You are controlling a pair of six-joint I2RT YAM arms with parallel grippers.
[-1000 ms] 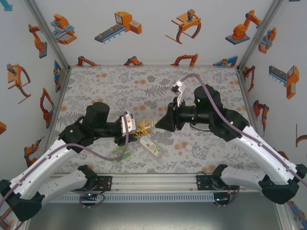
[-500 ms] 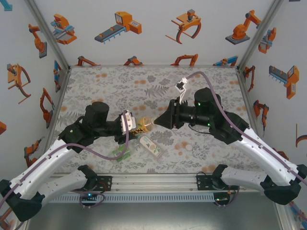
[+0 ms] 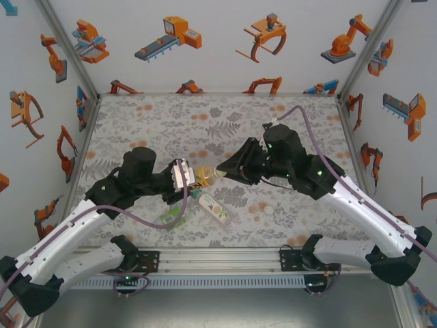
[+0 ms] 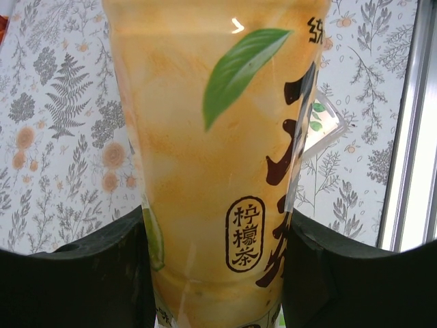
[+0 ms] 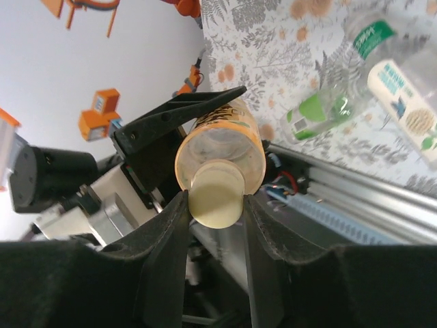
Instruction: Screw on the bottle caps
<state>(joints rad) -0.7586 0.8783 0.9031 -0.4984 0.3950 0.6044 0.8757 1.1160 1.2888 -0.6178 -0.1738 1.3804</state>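
While your left fingers [image 4: 102, 266] clamp the amber bottle [image 4: 205, 171] over the counter [image 3: 150, 123] and your right fingers [image 5: 167, 232] pinch the cap [image 5: 215, 198] at its mouth, any tilt between them may cross-thread the cap or pop it loose.

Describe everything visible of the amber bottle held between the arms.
The amber bottle is clear plastic, orange-yellow, printed with a green leaf and dark Chinese characters. It is held in the air, lying roughly level. The left end effector clamps its body; the right end effector pinches the pale cap at its neck.
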